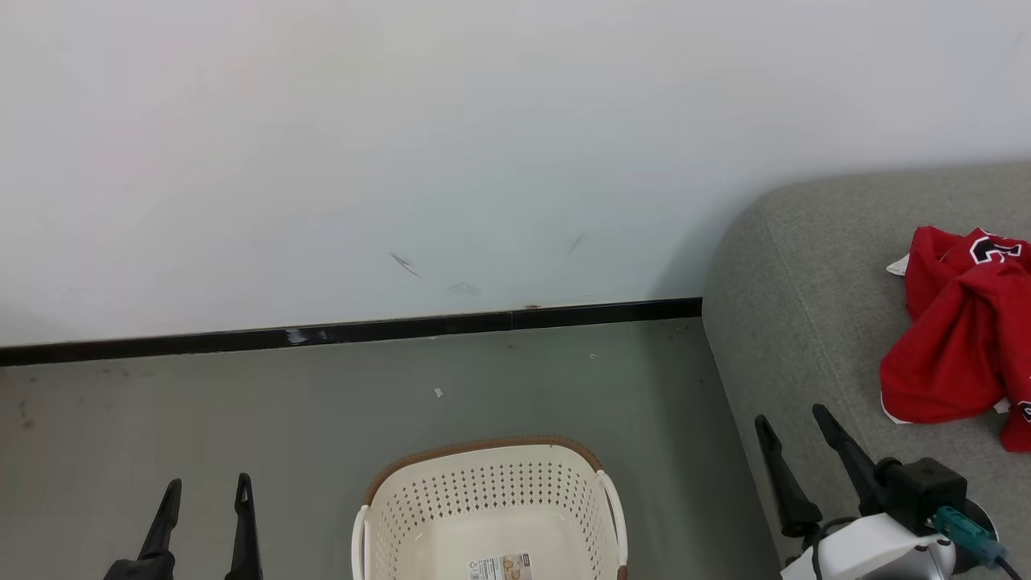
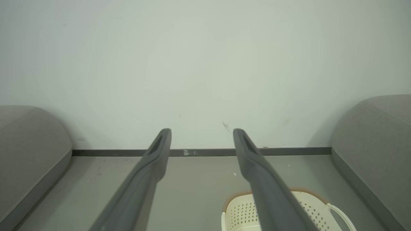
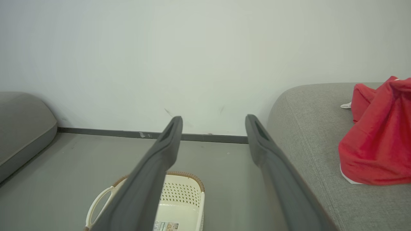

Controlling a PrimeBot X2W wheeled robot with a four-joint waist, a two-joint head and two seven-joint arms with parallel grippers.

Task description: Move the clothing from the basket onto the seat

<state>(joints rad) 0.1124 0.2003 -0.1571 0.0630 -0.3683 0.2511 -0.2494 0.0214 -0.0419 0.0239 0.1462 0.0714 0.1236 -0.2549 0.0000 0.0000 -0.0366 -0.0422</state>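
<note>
At the lower left of the head view, your left gripper (image 1: 209,483) hung over the grey floor (image 1: 201,403). Its two dark fingers stood moderately apart with nothing between them.

Just right of it, and apart from it, sat the basket (image 1: 483,491). It lay between your two arms, about as close to one as to the other. What you could see of its inside was bare, and the paper label (image 1: 499,566) on its bottom was uncovered. Its near end ran off the bottom edge of the view, so you could not tell whether a garment lay there.

Further right, your right gripper (image 1: 791,417) was raised at the left edge of the seat (image 1: 805,266). Its fingers were also spread and held nothing.

Right of that gripper, and a little beyond its fingertips, the clothing (image 1: 958,346) lay in a rumpled red heap on the seat cushion. It was well apart from the basket, with a dark printed logo showing at its top.

What mattered was that the red cloth lay on your right arm's side, already on the seat, and well away from your left arm. From this the transfer looked finished, or close to it. Any further pick would have meant turning inward and down to the basket's hidden near end, which either arm could have reached about equally.
</note>
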